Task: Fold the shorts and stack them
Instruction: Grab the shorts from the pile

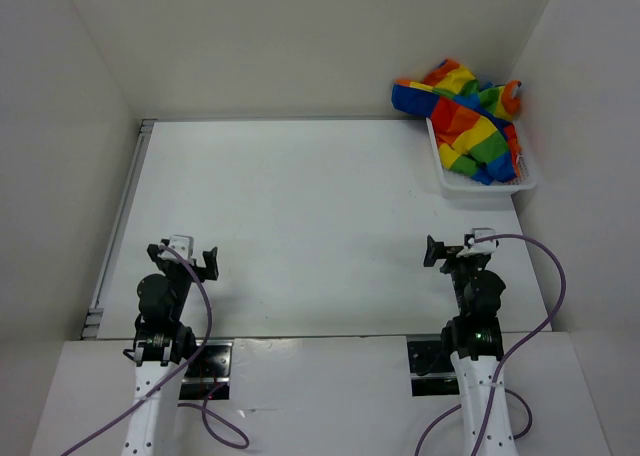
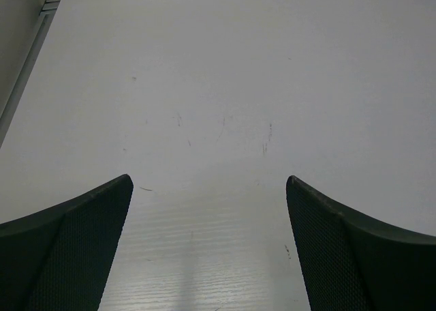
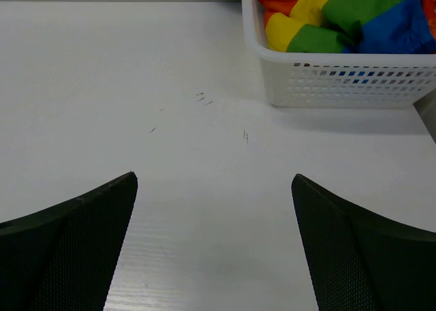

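Note:
The rainbow-striped shorts (image 1: 466, 119) lie crumpled in a heap in the white mesh basket (image 1: 483, 188) at the far right of the table, spilling over its far rim. They also show in the right wrist view (image 3: 340, 14), inside the basket (image 3: 340, 82). My left gripper (image 1: 186, 257) is open and empty over the near left of the table; its jaws (image 2: 208, 188) stand wide apart above bare surface. My right gripper (image 1: 455, 249) is open and empty at the near right, well short of the basket; its jaws (image 3: 214, 185) stand wide apart.
White walls enclose the table at the left, back and right. A metal rail (image 1: 118, 221) runs along the table's left edge, also visible in the left wrist view (image 2: 27, 65). The basket sits close against the right wall.

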